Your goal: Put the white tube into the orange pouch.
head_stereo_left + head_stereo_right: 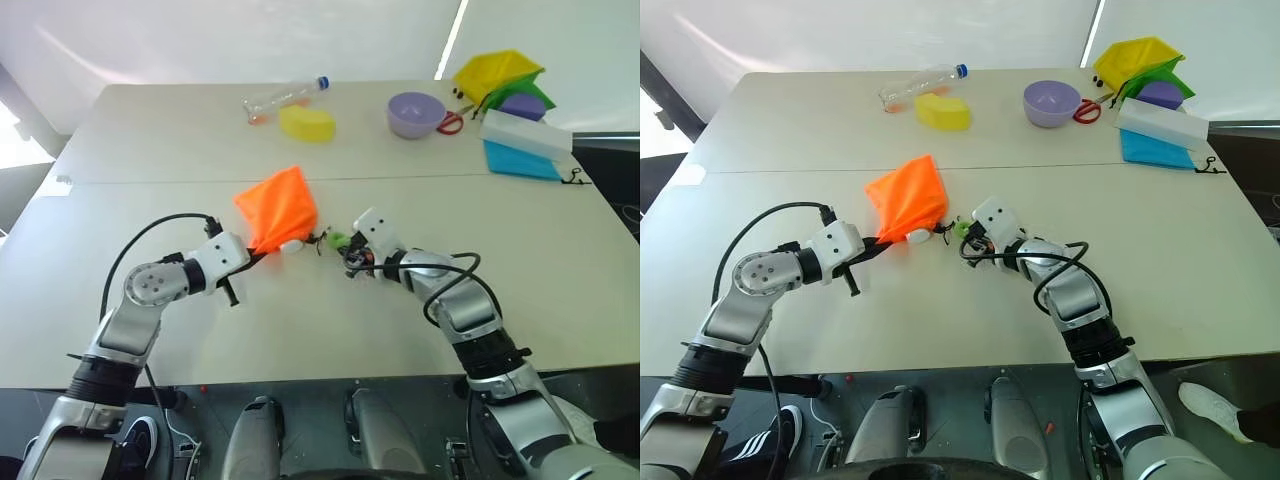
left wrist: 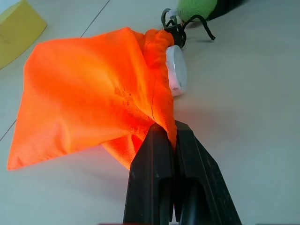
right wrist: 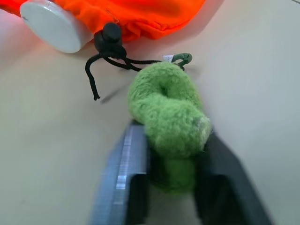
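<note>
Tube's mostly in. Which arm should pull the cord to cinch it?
Right, probably. The right gripper is already closing on the green ring at the black cord's end. The left gripper pinches the orange pouch, anchoring it; the white tube's cap sticks out.

Daylight pours in from the left of the table (image 1: 330, 330), washing my head views pale, with glare at its left edge. Shadows under my arms lie soft. My right gripper (image 3: 173, 183) looks smeared at its fingers, perhaps from motion; my left wrist view is crisp.
</note>
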Motion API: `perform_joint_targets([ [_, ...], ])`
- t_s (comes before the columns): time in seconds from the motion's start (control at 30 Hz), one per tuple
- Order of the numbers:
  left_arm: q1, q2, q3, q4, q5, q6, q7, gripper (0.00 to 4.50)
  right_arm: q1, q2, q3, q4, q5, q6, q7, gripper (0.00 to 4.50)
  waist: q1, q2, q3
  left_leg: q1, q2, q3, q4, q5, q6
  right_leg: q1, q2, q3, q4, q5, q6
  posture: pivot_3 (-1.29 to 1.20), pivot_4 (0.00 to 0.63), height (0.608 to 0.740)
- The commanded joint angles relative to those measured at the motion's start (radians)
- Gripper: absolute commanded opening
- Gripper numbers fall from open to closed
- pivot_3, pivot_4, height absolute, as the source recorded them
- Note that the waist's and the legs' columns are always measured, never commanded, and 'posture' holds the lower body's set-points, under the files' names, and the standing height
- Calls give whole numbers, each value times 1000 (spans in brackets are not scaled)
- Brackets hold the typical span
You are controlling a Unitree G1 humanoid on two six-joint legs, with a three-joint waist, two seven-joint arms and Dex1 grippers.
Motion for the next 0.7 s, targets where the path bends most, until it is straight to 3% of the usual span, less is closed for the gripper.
perform_joint_targets([
  [0.03, 0, -1, 9, -20, 4, -15, 12, 0, 14, -16, -94, -50, 50, 9, 8, 27, 2, 0, 0, 0, 0, 0, 0, 0, 0, 0, 0, 0, 0, 0, 0, 0, 150, 740],
  [0.27, 16, -1, 28, -42, -66, 60, -31, 0, 102, -95, -216, -196, 181, 24, 114, 27, 1, 0, 0, 0, 0, 0, 0, 0, 0, 0, 0, 0, 0, 0, 0, 0, 150, 740],
  [0.47, 2, -4, 28, -11, -108, 80, -71, 0, 131, -69, -172, -279, 220, 62, 119, 27, -3, 0, 0, 1, 0, -1, 0, 0, 0, 0, 1, 0, 1, 0, 0, 0, 150, 740],
  [0.7, -9, 15, 47, -8, -157, 54, -136, 3202, 137, -82, -174, -279, 216, 55, 107, 0, 4, 0, 0, 0, 0, 0, 0, 0, 0, 0, 0, 0, -1, 0, 0, 0, 150, 740],
])
